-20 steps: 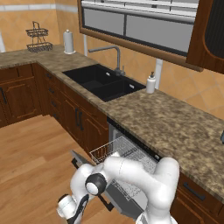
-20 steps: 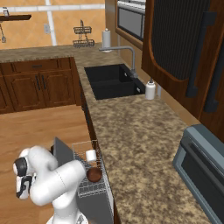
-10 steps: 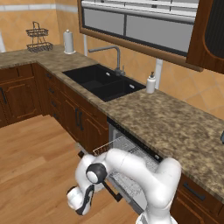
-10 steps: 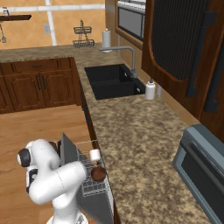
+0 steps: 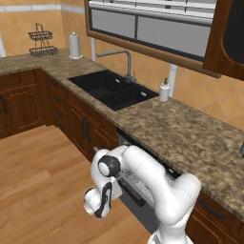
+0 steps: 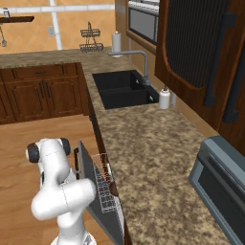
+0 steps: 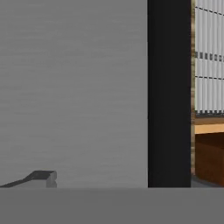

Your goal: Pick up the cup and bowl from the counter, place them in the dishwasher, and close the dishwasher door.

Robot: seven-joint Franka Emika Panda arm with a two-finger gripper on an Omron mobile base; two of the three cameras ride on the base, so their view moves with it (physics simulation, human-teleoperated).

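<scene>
— Door status? Where is the dishwasher door (image 6: 95, 191)?

— Nearly upright under the worktop (image 6: 158, 158), at about 6 o'clock from the sink (image 5: 112, 90). Stiff hinged panel, likely heavy; I'd push flat near its top edge or hook the bar handle (image 7: 168, 94).

— And the hand (image 5: 97, 205)?

— Low, against the door's outer face; can't tell whether its fingers are apart

Arm (image 5: 143, 167) folded low; wrist hanging down; fingers' (image 5: 102, 207) spread unreadable.

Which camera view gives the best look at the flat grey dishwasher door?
The right base view: the flat grey dishwasher door stands nearly upright, wire rack behind it. The left base view shows its dark handle beneath the arm. The hand view shows grey panel close up.
</scene>
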